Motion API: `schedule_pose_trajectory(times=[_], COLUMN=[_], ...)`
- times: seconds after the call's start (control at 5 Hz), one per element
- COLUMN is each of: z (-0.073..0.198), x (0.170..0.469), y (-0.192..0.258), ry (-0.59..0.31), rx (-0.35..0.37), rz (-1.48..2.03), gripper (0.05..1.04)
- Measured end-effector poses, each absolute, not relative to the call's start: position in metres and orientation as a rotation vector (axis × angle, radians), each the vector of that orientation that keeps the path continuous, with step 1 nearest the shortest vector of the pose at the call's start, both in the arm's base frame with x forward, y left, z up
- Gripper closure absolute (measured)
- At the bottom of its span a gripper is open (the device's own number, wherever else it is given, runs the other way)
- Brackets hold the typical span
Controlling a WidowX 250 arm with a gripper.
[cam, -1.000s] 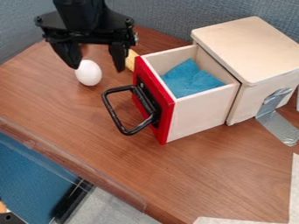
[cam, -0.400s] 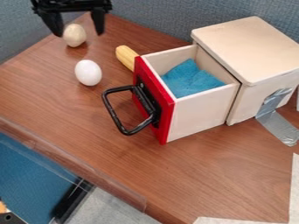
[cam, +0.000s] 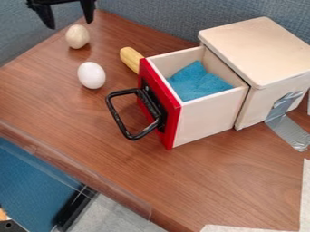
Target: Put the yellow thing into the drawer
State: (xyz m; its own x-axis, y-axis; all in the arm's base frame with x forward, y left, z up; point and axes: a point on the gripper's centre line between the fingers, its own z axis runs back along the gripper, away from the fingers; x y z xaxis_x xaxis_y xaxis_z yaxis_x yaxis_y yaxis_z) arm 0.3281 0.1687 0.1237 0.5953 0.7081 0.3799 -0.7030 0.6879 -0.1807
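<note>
From where I'm standing, taking the whole view as a clock, there's one yellow corn cob [cam: 130, 58] between eleven and twelve, lying on the wooden tabletop [cam: 181, 181] outside the drawer [cam: 205, 117], right by its red front, which hides one end. I count two eggs: a cream one [cam: 77, 36] at eleven and a white one [cam: 91, 75] between ten and eleven. The one gripper [cam: 70, 25] hangs at eleven, by the cream egg, its fingers spread with nothing between them.

At two o'clock sits one pale wooden box [cam: 260, 50] with its single drawer pulled out toward eight. Inside the drawer is one crumpled blue cloth [cam: 196, 81]; one black handle [cam: 115, 113] sticks out from the front. Silver tape [cam: 281, 106] runs down the box's side at three.
</note>
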Motion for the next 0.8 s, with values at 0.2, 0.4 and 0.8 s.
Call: schedule_pose_trajectory(times=[0.2,0.4,0.8], z=[0.118,0.115,0.094], x=[0.346,0.36,0.381], y=[0.167,0.153,0.121], ry=[-0.482,-0.576,-0.59], rx=[-0.039,-0.052,-0.028], rz=[0.987,1.088,1.162], gripper=[0.083,0.083,0.083])
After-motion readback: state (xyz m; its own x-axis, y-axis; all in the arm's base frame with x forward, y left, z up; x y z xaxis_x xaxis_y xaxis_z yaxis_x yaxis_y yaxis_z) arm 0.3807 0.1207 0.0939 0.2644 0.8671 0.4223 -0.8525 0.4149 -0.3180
